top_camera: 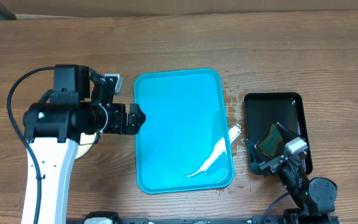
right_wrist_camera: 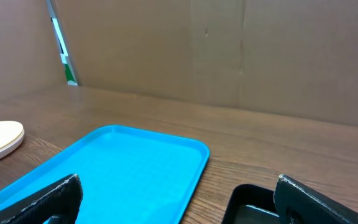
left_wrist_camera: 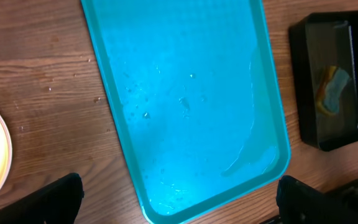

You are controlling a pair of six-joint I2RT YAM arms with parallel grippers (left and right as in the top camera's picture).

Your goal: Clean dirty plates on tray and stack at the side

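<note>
The wooden table [top_camera: 328, 56] fills the overhead view, with a brown cardboard wall [right_wrist_camera: 229, 50] behind it.

The blue tray [top_camera: 179, 93] lies lengthwise at the middle of the table. No plate is on it. Its floor is wet, with droplets across it and a thin pool of water [top_camera: 207, 163] in the near right corner. A wet patch [top_camera: 234, 131] also shows on the wood just beside the tray's right rim.

The left arm [top_camera: 48, 155] reaches in from the near left. Its wrist sits over the table just beside the tray's left rim.

A smaller black tray [top_camera: 291, 102] stands to the right of the blue one, near it but apart.

The plates [top_camera: 90, 138] are off the tray, on the table to its left. They are mostly hidden under the left arm, and only a pale edge shows. The count cannot be told.

A yellow and dark sponge [top_camera: 270, 140] lies inside the black tray.

The left gripper [left_wrist_camera: 179, 202] hangs above the tray's left side, its fingers [left_wrist_camera: 58, 199] spread wide and holding nothing. The right gripper [right_wrist_camera: 179, 199] hovers over the near end of the black tray. It is also spread wide and empty, well above the sponge and not gripping it.
</note>
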